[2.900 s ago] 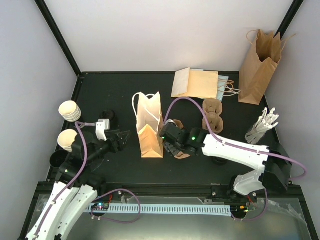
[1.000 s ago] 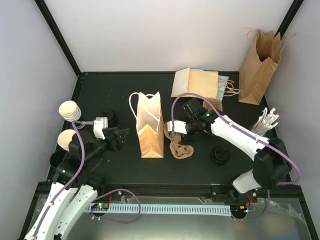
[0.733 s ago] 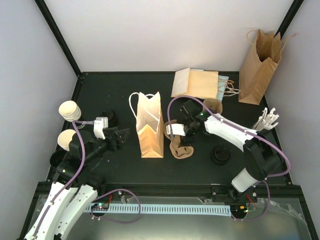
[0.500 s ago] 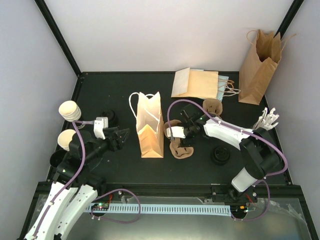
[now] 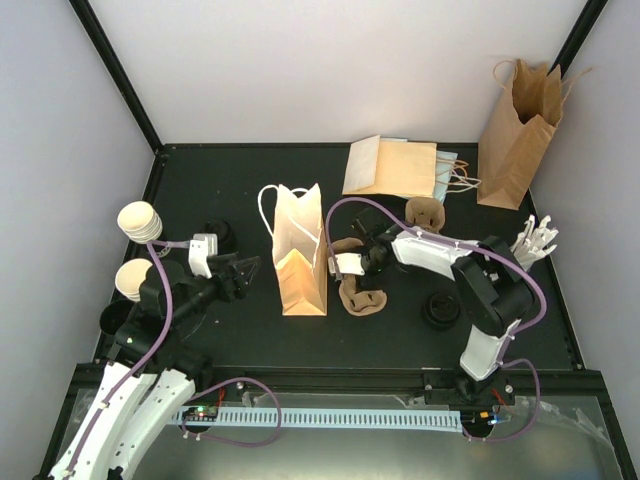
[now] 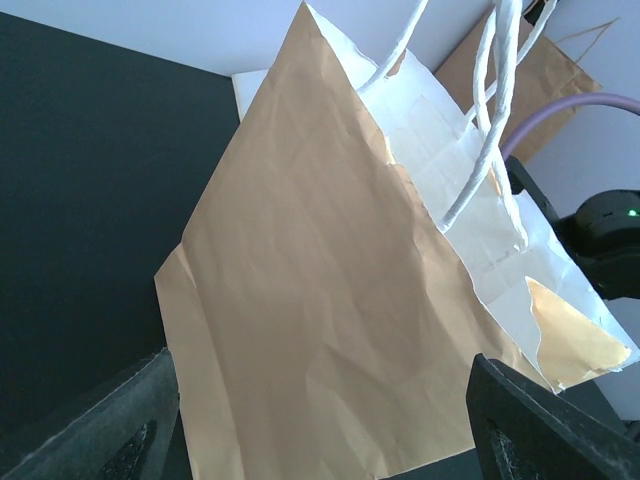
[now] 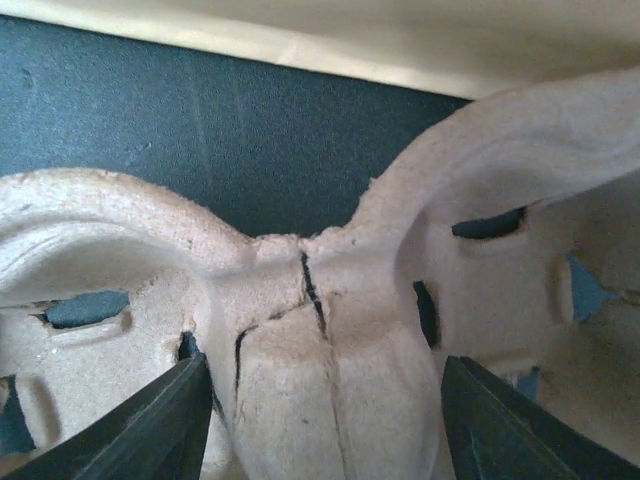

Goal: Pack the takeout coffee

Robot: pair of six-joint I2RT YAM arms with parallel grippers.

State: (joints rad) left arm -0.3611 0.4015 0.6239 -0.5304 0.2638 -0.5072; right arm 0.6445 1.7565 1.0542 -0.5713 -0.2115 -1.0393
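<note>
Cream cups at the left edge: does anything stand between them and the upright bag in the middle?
Yes. The left arm lies across that path, its open end effector close to the upright bag's left wall. A black round lid sits beyond the arm. Nothing else visible separates the cream cups from the bag.

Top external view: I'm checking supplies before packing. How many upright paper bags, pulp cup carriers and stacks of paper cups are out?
Upright tan kraft paper bags: 2
Brown moulded-pulp cup carriers: 2
Stacks of cream-white paper cups: 2
Total: 6
</note>
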